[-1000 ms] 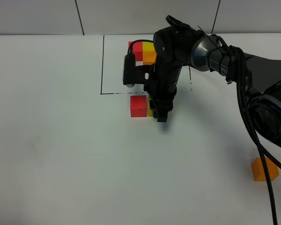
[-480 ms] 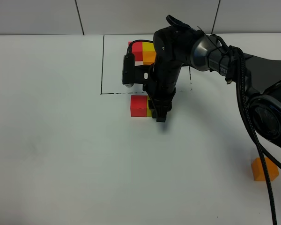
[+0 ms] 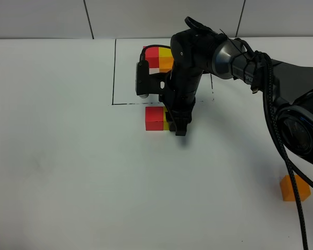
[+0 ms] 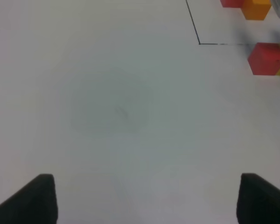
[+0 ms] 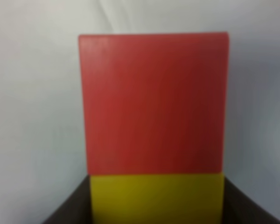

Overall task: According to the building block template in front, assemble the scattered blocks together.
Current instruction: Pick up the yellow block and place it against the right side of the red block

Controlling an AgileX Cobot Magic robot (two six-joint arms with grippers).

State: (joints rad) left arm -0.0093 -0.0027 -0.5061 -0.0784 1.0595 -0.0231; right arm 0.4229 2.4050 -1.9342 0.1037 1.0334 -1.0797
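Left gripper (image 4: pixel 147 199) is hanging with jaws spread, gripping nothing, clear of the work. Red block (image 3: pixel 154 118) is sitting at 6 o'clock of the template (image 3: pixel 160 57), just outside its frame. Right gripper (image 3: pixel 178 127) is clenching the yellow block (image 3: pixel 167 125) flush against red's 3 o'clock side, probably copying the template's red-yellow row. The arm is hiding most of the yellow block and part of the template. Orange block (image 3: pixel 295 188) is lying well apart at 4 o'clock, partly behind a cable.

One block (image 3: pixel 154 117) touches a second block (image 3: pixel 167 125) at its 3 o'clock; the template (image 3: pixel 160 58) lies near at 12 o'clock, a third block (image 3: pixel 295 188) well apart at 4 o'clock.
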